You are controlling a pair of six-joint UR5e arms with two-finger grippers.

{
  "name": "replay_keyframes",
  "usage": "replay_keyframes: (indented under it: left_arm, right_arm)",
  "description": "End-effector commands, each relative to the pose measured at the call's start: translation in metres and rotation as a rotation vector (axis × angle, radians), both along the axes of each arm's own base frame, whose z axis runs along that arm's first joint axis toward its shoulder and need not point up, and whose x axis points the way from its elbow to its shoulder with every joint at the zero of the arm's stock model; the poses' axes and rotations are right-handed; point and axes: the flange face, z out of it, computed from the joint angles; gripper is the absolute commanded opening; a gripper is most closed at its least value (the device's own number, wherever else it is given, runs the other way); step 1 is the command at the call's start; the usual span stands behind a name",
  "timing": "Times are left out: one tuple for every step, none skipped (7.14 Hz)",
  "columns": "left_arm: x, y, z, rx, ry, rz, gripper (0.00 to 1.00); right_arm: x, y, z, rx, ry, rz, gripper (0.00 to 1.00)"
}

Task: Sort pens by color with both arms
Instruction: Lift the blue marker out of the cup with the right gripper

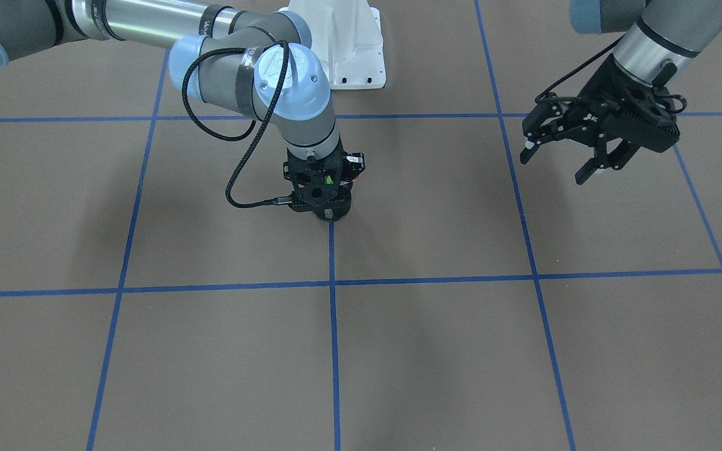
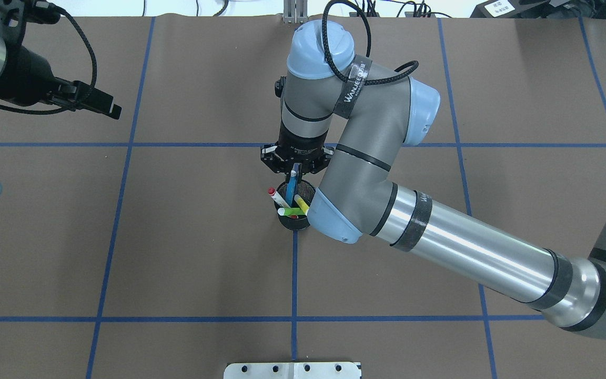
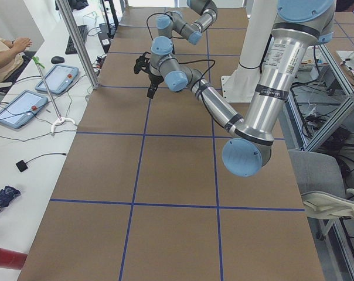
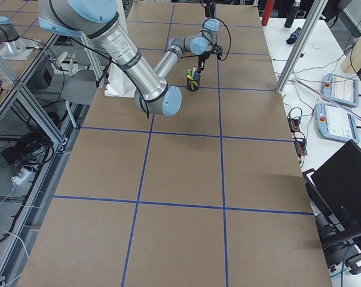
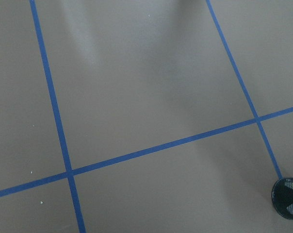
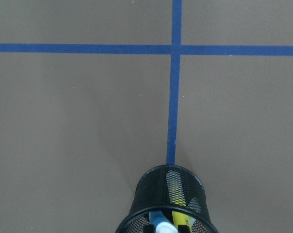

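Note:
A black mesh cup [image 2: 293, 221] stands at the table's middle and holds the pens. The blue pen [image 2: 292, 188] rises from the cup into my right gripper [image 2: 295, 167], which hangs right above the cup and looks shut on the pen's top. The white pen with red ends [image 2: 278, 197], the light green pen [image 2: 292, 211] and the yellow pen [image 2: 301, 203] lean in the cup. In the right wrist view the cup [image 6: 168, 204] sits at the bottom edge with the blue pen's tip [image 6: 161, 225]. My left gripper [image 1: 555, 164] is open and empty, held above the table far off to the side.
Blue tape lines [image 1: 332, 283] divide the brown table into squares. The white base pedestal [image 1: 348, 44] is behind the cup. The cup's rim [image 5: 288, 196] shows at the corner of the left wrist view. Operators' tablets [image 3: 24, 105] lie on a side desk.

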Motion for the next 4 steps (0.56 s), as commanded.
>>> replay_keyframes:
  left_arm:
    - [0.001, 0.0, 0.001, -0.001, -0.001, 0.001, 1.0]
    - [0.001, 0.0, 0.001, -0.003, 0.0, 0.003, 1.0]
    - [0.002, 0.0, 0.0, -0.004, 0.002, 0.001, 1.0]
    - [0.003, 0.001, 0.0, -0.006, 0.002, 0.006, 1.0]
  right_arm:
    - [0.026, 0.002, -0.022, 0.022, -0.041, 0.026, 0.01]
    - [0.052, 0.006, -0.04, 0.026, -0.044, 0.045, 0.0]
    - [0.085, 0.011, -0.058, 0.035, -0.046, 0.073, 0.0]
    - [0.111, 0.006, -0.068, 0.07, -0.045, 0.128, 0.0]
